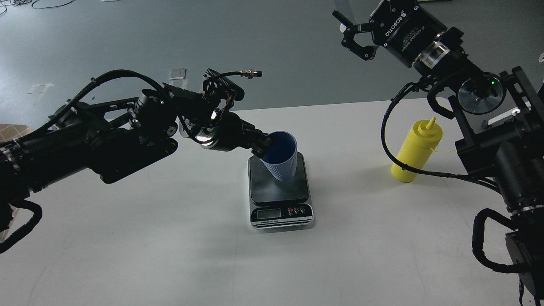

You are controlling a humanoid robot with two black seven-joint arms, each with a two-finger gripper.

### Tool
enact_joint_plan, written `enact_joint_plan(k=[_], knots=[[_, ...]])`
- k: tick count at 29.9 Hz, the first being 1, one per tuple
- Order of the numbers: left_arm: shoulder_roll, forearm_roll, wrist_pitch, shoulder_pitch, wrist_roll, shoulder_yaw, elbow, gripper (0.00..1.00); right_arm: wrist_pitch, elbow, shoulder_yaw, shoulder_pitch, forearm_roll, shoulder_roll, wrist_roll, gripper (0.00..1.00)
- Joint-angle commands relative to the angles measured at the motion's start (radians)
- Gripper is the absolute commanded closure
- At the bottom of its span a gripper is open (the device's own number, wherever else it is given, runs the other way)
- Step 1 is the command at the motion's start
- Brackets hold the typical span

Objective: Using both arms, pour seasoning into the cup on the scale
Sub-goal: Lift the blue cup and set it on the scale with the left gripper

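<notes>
My left gripper [262, 144] is shut on the rim of the light blue ribbed cup [281, 162]. It holds the cup nearly upright over the dark platform of the scale [278, 199], its base at or just above the platform; I cannot tell if it touches. The yellow seasoning bottle [415, 151] stands on the table at the right, nozzle up, its cap off on a tether. My right gripper [352, 32] is open and empty, high up at the back right, above and left of the bottle.
The white table [170, 238] spreads wide around the scale. Its far edge runs behind the cup and bottle, with grey floor beyond. A looped black cable [384, 144] of my right arm hangs just in front of the bottle.
</notes>
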Motion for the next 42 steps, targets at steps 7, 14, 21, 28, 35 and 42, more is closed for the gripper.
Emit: enact_joint_plan(k=[7,14,21,28,35,42], knots=[[-0.006,0.006,0.000,-0.001,0.026,0.012,0.011,1.00,0.000,-0.001,0.000,0.000,0.000,0.002,0.000,0.00],[-0.007,0.006,0.000,-0.001,0.026,0.038,0.020,1.00,0.000,-0.001,0.001,0.000,0.000,0.002,0.000,0.00],[-0.007,0.006,0.000,-0.001,0.026,0.037,0.025,1.00,0.000,-0.001,0.001,0.000,0.000,0.000,0.000,0.00],[-0.009,0.004,0.000,0.005,0.026,0.035,0.023,1.00,0.000,-0.001,0.001,0.000,0.000,0.002,0.000,0.00],[-0.021,-0.002,0.000,0.004,0.026,0.034,0.023,1.00,0.000,-0.003,0.003,0.000,0.000,0.000,0.000,0.00],[-0.018,-0.013,0.000,0.004,0.026,0.028,0.022,0.74,0.000,-0.001,0.003,0.000,0.000,0.000,0.000,0.00]])
